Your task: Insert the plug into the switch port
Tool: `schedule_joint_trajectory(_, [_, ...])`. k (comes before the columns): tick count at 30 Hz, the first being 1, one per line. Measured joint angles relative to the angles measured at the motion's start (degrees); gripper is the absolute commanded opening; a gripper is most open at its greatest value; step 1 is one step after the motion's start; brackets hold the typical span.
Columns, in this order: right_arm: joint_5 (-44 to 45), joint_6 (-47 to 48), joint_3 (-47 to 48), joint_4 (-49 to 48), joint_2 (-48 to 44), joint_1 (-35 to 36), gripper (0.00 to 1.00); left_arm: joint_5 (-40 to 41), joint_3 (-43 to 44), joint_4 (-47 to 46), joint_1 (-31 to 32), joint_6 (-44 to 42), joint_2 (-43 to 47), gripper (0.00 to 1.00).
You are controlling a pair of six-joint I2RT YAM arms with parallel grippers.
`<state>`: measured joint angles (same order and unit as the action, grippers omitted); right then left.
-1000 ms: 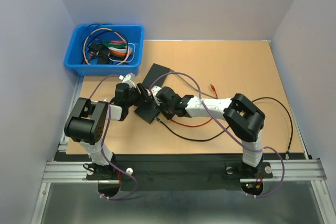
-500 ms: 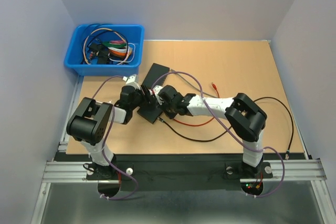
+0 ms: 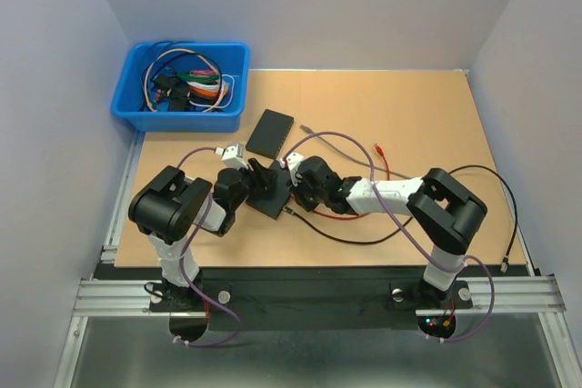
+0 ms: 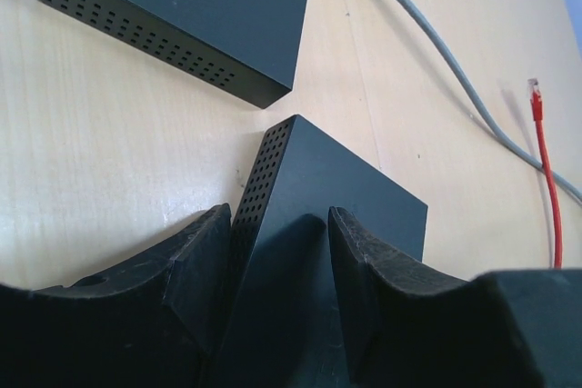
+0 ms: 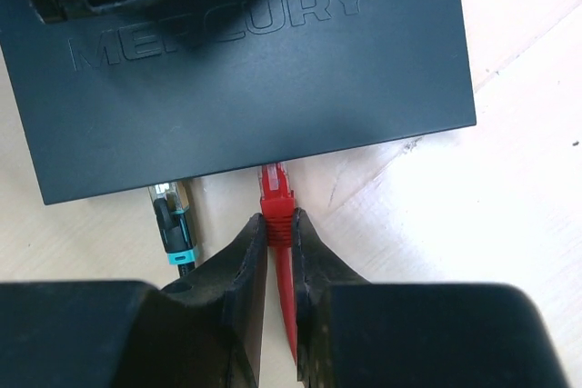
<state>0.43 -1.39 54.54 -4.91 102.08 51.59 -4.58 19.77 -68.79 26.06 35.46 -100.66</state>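
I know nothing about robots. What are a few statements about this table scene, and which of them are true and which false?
1. The right gripper pinches a red plug. True.
2. The left gripper hangs free, touching nothing. False: its fingers clasp the switch.
3. The blue bin is empty. False: it holds a tangle of cables.
4. A second black box lies on the table beyond the switch. True.
5. The red plug is the only plug at the switch. False: a teal-collared plug sits beside it at the same edge.
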Motion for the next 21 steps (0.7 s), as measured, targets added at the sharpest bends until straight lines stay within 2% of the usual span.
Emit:
schedule_joint_trajectory(6, [-6.58, -1.29, -0.17, -3.23, 1.33, -3.80, 0.00, 1.44, -1.38, -8.48, 0.00, 0.02, -3.89, 0.57])
schedule_joint_trajectory(11, [-11.21, -1.88, -0.17, -6.67, 2.58, -6.29, 0.00, 4.09, -1.36, -7.45, 0.11, -0.39, -3.26, 0.57])
schedule_joint_trajectory(21, [-13.20, -3.32, 0.17, -6.86, 2.82, -7.69, 0.00, 10.88, 0.28, -5.57, 3.69, -2.58, -3.76, 0.57])
